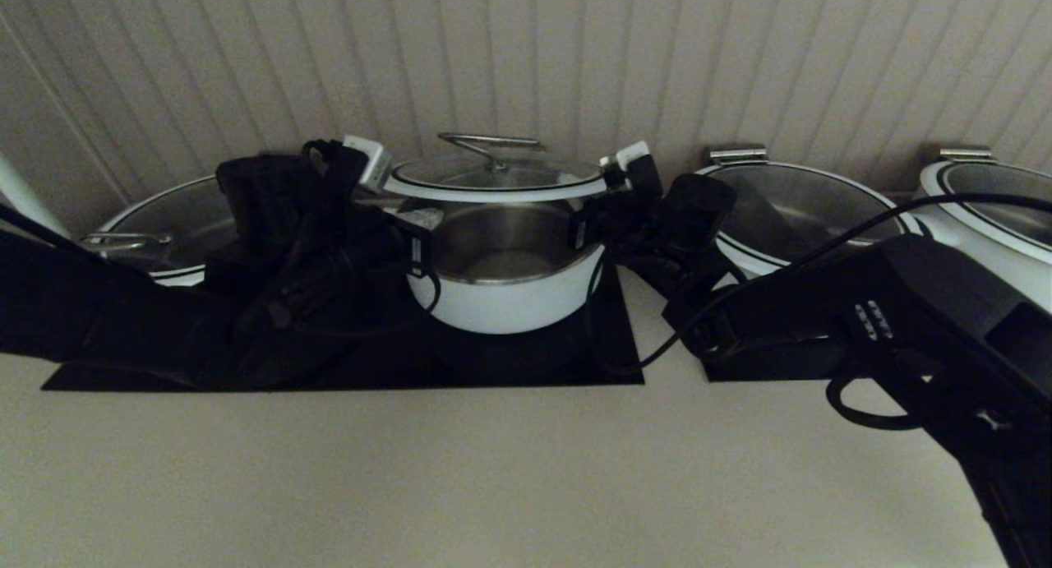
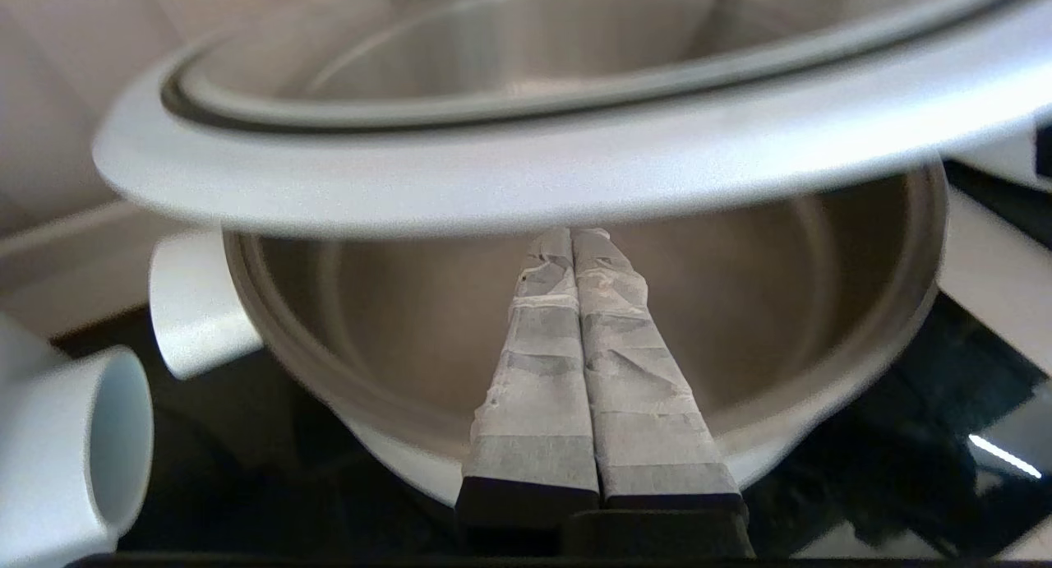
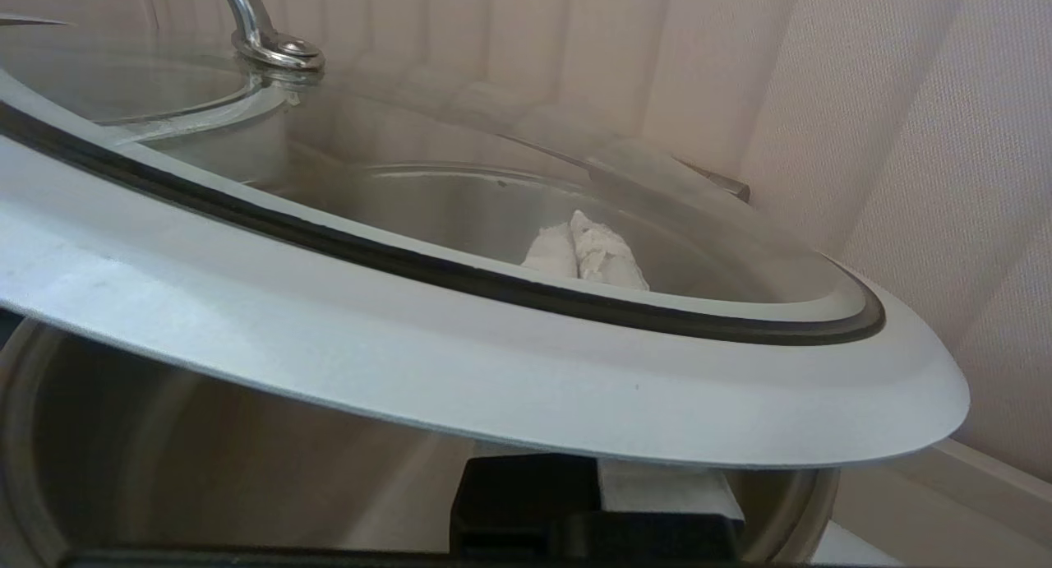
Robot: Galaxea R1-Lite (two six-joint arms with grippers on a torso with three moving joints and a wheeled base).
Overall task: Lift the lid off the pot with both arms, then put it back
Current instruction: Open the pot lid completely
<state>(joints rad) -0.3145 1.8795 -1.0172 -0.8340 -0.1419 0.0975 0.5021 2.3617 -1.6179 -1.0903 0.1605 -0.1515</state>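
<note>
In the head view I count four white round pots in a row before the ribbed wall. The narrow deep white pot with steel inside stands on a black flat mat, and three wider white pots with glass lids stand beside it: one on the left, largely hidden behind the left arm, and two on the right, the last cut off by the picture edge. A second black mat lies under the right arm. The round glass lid with white rim and curved steel bar handle hangs above the pot, clearly apart from its rim. The left gripper meets the lid's left edge and the right gripper its right edge; both arms are dark and their shapes are hard to make out here.

In the left wrist view, two taped grey fingers are pressed together with no gap, and their tips reach under the white rim of the lid. One short white stub of the pot shows, and one white tube near it is cut off.

In the right wrist view the lid rim hides most of the right gripper; only its black base shows below. Two pale fingertips lying side by side, touching, are seen through the glass, under the lid.
</note>
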